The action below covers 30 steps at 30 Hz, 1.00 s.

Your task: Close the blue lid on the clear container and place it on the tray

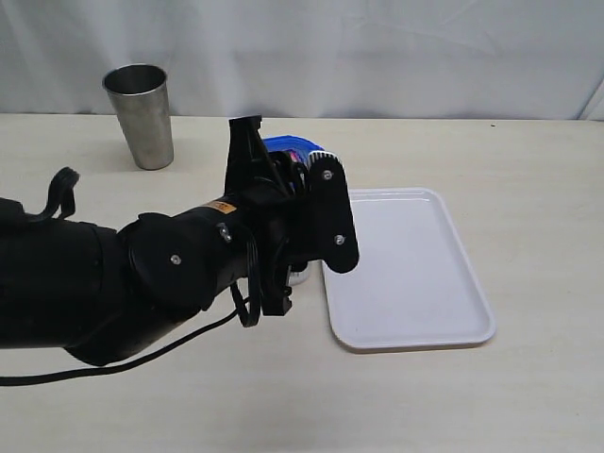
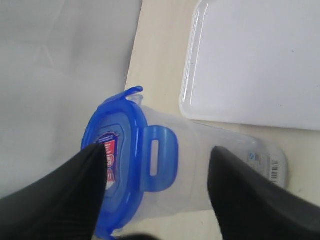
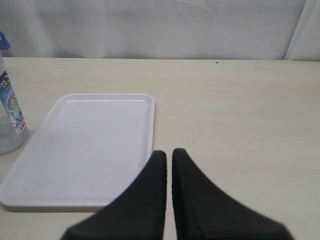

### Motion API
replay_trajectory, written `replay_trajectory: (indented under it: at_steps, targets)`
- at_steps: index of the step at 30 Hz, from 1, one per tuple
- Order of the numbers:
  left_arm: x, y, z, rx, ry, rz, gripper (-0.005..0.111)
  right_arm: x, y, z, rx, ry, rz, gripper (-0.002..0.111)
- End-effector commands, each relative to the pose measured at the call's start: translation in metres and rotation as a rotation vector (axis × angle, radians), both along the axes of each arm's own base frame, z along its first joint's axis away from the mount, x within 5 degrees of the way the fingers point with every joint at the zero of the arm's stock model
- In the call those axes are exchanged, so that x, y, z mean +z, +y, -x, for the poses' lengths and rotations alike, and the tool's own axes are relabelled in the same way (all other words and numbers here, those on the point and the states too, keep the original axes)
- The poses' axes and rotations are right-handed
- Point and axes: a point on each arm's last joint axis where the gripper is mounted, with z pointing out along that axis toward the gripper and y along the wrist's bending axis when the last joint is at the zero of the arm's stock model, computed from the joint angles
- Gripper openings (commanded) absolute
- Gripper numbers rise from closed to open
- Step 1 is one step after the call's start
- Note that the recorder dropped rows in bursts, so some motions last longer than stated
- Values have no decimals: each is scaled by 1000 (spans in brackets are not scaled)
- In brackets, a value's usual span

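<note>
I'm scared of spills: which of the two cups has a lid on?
The clear container beside the tray: the blue lid sits on its top. The grey steel cup at the back is open, with no lid.

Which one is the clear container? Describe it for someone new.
Start at the white tray on the table. Just off its left edge in the exterior view stands the clear container. Unlike the grey steel cup further back, it is see-through with a blue lid on top.
</note>
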Motion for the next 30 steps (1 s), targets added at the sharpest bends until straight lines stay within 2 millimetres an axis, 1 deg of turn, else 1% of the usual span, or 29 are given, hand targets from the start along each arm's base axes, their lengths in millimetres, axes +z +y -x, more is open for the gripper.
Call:
replay_trajectory:
  at_steps: [1,13,25,30]
  targets:
    - [-1,2,3,32,41,15,58,-1,0,0,-5,-2,5,5]
    - [-2,4,3,58,55,13,58,-1,0,0,-5,-2,5,5]
    - [16,10,6,74,41,51,58,-1,0,0,-5,-2,5,5]
    - [14,11,6,104,75,72,58,-1,0,0,-5,-2,5,5]
